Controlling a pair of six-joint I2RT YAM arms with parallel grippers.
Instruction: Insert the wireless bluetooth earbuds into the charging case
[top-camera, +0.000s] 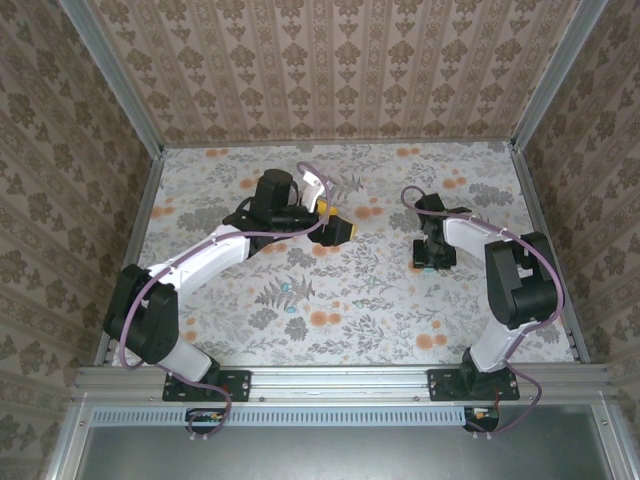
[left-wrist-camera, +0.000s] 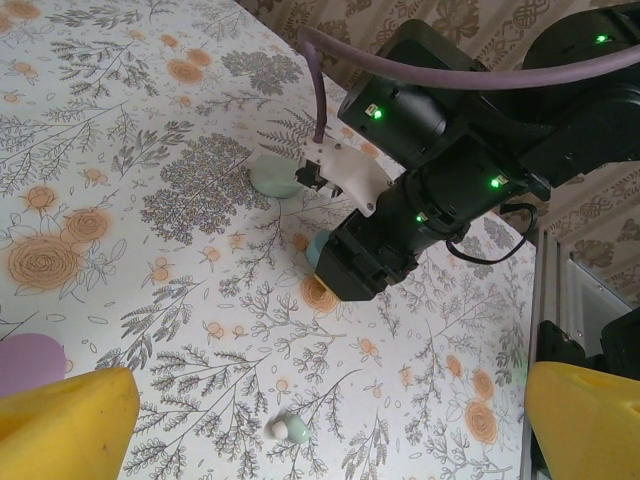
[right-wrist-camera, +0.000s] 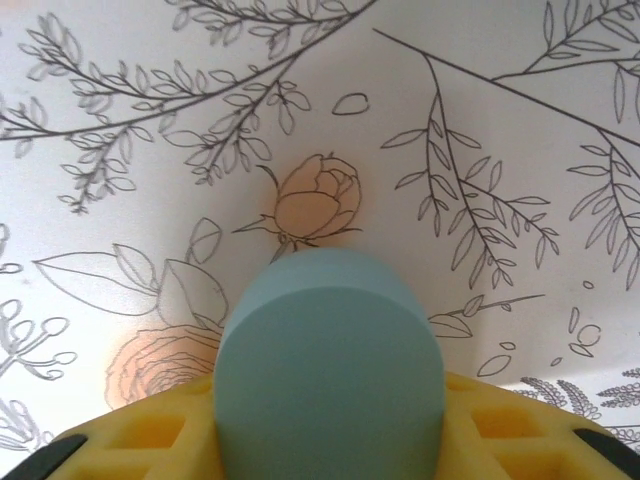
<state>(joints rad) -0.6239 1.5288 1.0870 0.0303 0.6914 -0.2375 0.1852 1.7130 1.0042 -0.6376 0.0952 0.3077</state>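
**Teal case at the right pincer, loose earbud under the left**

Widest of all, a flower-printed counter (top-camera: 400, 310). On it, two arms: the left arm (top-camera: 215, 255) stretched to mid-counter, the right arm (top-camera: 515, 280) folded back on itself and pointing down.

At the left arm's end, the left pincer (top-camera: 338, 222), spread fully wide and gripping nothing. At the right arm's end, the right pincer (top-camera: 432, 260), down at the counter with its yellow pads (right-wrist-camera: 130, 440) close against both flanks of a teal case (right-wrist-camera: 330, 370). Impossible to say whether clamped or just short of it, or whether lid up or down.

In the left wrist view, a mint case (left-wrist-camera: 275, 178) just beyond the right pincer, and a lilac case (left-wrist-camera: 25, 362) at the left edge.

Smallest, one earbud (left-wrist-camera: 290, 430), white-tipped and mint, loose on the counter. Well below and ahead of the left pincer, seen between its spread fingers (left-wrist-camera: 60, 425), with the teal case farther on along the same line. Too small to read its long axis. About as far from the right pincer as from the left. Probably a lift of the teal case by the right pincer next, the earbud staying on the counter.
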